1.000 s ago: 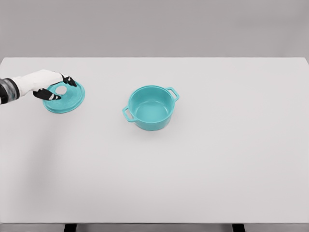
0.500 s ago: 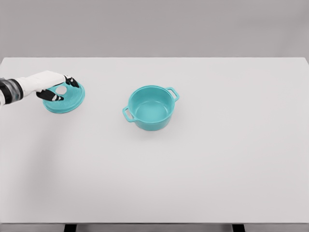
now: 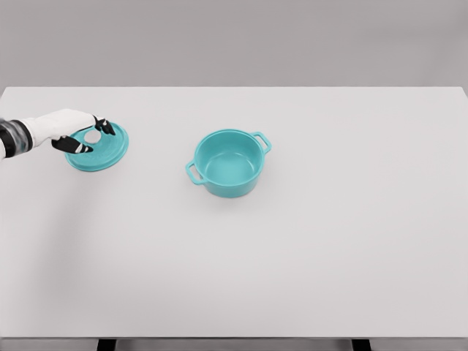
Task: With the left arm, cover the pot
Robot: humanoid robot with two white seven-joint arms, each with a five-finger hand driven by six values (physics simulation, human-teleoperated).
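A teal pot (image 3: 228, 162) with two side handles stands open and uncovered near the middle of the white table (image 3: 307, 241). Its teal lid (image 3: 99, 149) lies far to the left, slightly tilted, with a pale knob in its middle. My left hand (image 3: 86, 136) comes in from the left edge and sits over the lid, black fingertips curled around the knob. The lid looks slightly raised at the hand's side. The right arm is out of view.
A grey wall runs behind the table's far edge. A wide stretch of bare tabletop lies between the lid and the pot.
The left hand and lid stayed in about the same place, and the grip is unchanged. The pot has not moved.
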